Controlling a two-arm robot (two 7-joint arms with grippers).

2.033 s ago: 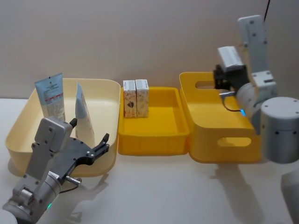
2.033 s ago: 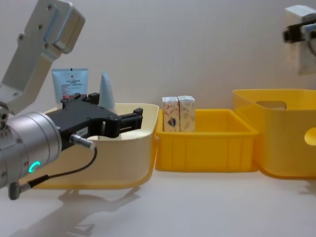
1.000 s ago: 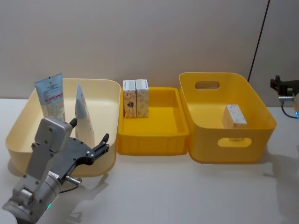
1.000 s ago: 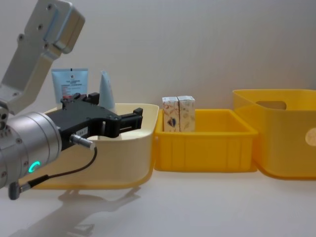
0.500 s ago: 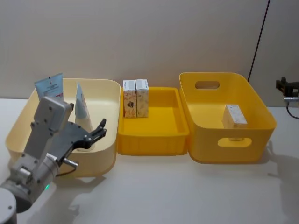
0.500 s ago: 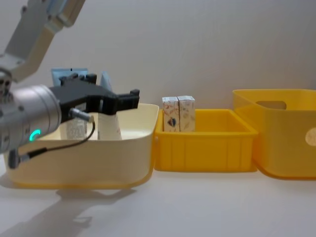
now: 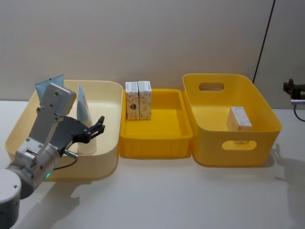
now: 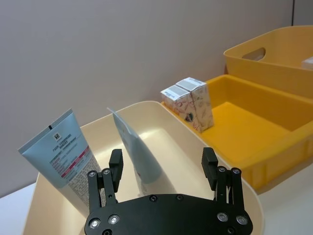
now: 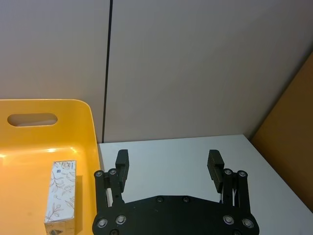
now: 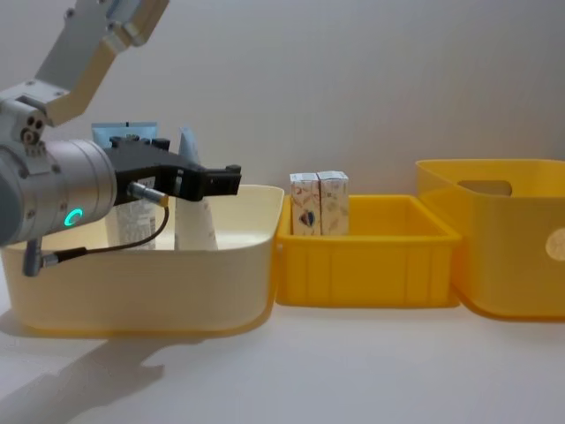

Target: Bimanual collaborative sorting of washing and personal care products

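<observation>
"While the left gripper (image 7: 96, 128) hangs over the cream bin (image 7: 110, 87) with its fingers spread and nothing between them, what worries you most?"

"The tube seen edge-on. It stands upright on a narrow base just ahead of the spread fingers, and the other pale blue tube (image 8: 62, 155) leans against the bin's back wall right beside it. If the gripper comes in off-centre, one finger could nudge the first tube over, or catch the other as well."

"And the bin itself?"

"Its near wall sits below the gripper (seen from the chest, the fingers are just above the rim). A low approach could clip that wall and shove the bin against the yellow tray (image 7: 162, 139), which touches it or nearly so; I cannot tell which."

"Would that disturb the two cartons (image 7: 138, 100)?"

"Possibly. They stand on end, side by side, at the tray's back left corner, so a jolt might topple them."

"What about the right gripper (image 9: 168, 157)?"

"Empty, fingers apart, off beyond the right side of the yellow handled bin (image 7: 228, 153), where a third carton (image 7: 238, 119) lies. My guess is little can go wrong there."
</observation>
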